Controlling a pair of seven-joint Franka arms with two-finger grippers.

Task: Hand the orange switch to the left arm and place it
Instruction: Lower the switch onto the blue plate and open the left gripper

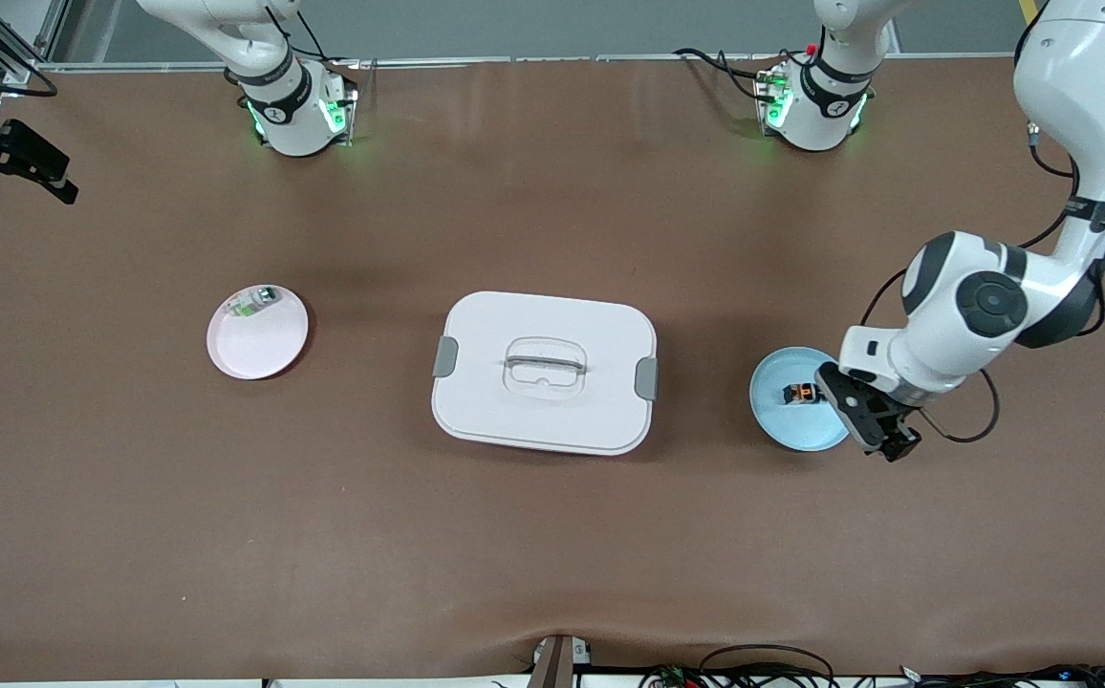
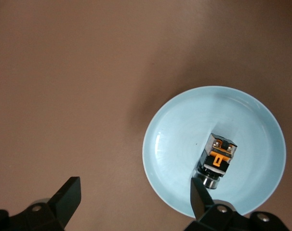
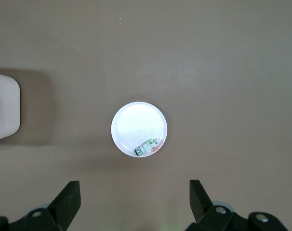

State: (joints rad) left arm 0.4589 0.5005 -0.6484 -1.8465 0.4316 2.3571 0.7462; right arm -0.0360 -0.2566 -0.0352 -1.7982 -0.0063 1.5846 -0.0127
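orange face up, the orange switch (image 2: 218, 157) lies loose in the blue plate (image 1: 782, 420) toward the left arm's end of the table. i have the left gripper (image 1: 866, 420) low over that plate's edge, fingers (image 2: 199, 197) spread apart, holding nothing. the box (image 1: 544, 373) sits mid-table between the blue plate and the pink plate (image 1: 266, 344), which carries a small white-and-green piece (image 3: 147, 147). my right gripper (image 3: 131, 202) waits high above the pink plate, fingers apart.

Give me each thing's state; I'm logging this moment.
orange switch: lying in the blue plate, not held.
box: lid on.
left gripper: open, over the blue plate's edge.
right gripper: open, high over the pink plate.
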